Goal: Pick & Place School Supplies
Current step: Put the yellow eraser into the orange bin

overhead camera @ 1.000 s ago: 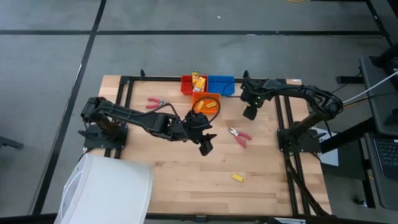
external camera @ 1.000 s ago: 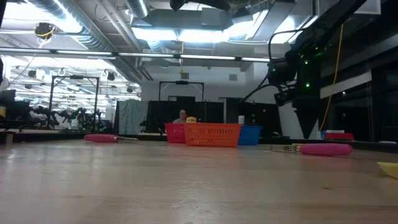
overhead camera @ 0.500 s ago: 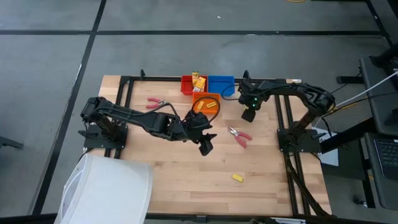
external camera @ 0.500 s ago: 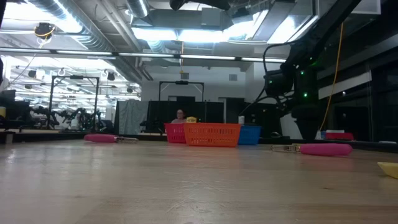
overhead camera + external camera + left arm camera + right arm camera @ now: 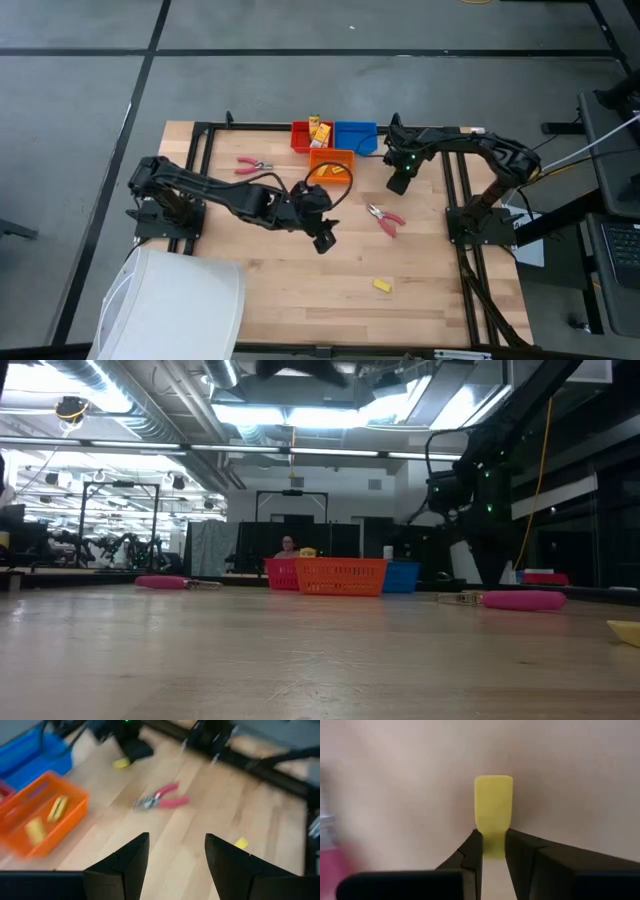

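Observation:
My right gripper (image 5: pixel 493 845) is shut on a small yellow block (image 5: pixel 493 805) on the table, right of the orange bin (image 5: pixel 332 164); it also shows in the high view (image 5: pixel 398 183). My left gripper (image 5: pixel 322 240) is open and empty over the table's middle, its fingers apart in the left wrist view (image 5: pixel 175 855). One pair of red-handled pliers (image 5: pixel 385 219) lies flat right of it, another (image 5: pixel 250 166) at the far left. A second yellow block (image 5: pixel 382 286) lies near the front edge. Yellow packets lie in the orange bin (image 5: pixel 40 815). My right gripper pinches one end of the yellow block (image 5: pixel 493 839) between its two fingertips (image 5: pixel 474 851). Most of the block sticks out beyond them. The fingers come from above, pointing down toward the table. The block still rests on the wood.
A red bin (image 5: pixel 305 135) with a yellow packet (image 5: pixel 318 128) and a blue bin (image 5: pixel 355 136) stand at the far edge behind the orange bin. Black frame rails (image 5: pixel 455 190) run along the table's sides. A white object (image 5: pixel 170 305) covers the near left corner.
My right gripper has come down a little to the yellow block and shifted slightly toward the bins, closing on it. My left gripper has drawn back a little toward the table's left and turned, staying open.

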Robot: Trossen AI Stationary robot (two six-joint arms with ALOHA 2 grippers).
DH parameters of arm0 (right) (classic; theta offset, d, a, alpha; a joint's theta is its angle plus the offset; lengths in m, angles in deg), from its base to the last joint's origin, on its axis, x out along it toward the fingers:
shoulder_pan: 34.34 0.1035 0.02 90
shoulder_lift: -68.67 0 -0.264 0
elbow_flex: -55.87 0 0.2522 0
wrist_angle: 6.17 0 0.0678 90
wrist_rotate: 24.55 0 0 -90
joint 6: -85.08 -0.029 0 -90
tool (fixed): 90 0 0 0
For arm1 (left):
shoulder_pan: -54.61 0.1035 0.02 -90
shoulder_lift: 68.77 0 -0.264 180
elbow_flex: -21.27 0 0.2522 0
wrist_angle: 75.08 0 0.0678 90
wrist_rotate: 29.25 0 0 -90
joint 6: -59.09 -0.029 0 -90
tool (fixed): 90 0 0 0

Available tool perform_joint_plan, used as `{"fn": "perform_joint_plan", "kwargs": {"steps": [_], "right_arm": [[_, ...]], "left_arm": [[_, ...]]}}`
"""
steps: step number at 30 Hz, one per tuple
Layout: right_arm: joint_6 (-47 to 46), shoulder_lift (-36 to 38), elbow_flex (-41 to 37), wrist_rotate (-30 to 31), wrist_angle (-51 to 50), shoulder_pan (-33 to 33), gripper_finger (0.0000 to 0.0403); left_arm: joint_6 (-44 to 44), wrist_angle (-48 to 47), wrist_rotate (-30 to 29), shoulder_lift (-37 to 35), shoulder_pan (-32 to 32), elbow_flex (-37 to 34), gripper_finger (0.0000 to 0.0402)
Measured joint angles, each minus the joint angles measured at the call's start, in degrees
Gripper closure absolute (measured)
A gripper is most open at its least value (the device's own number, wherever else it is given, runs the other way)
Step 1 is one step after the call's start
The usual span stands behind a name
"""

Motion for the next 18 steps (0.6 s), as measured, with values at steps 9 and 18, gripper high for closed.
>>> {"fn": "perform_joint_plan", "kwargs": {"steps": [9, 18], "right_arm": [[-7.0, 13.2, 0.0, -14.7, -1.6, 9.0, 0.0347], [-26.6, 23.1, 0.0, -34.2, 17.3, 22.0, 0.0347]], "left_arm": [[3.5, -14.8, -6.5, -4.0, -3.5, 0.0, 0.0213], [-16.7, -3.0, 0.9, -3.4, -0.8, 0.0, 0.0213]]}}
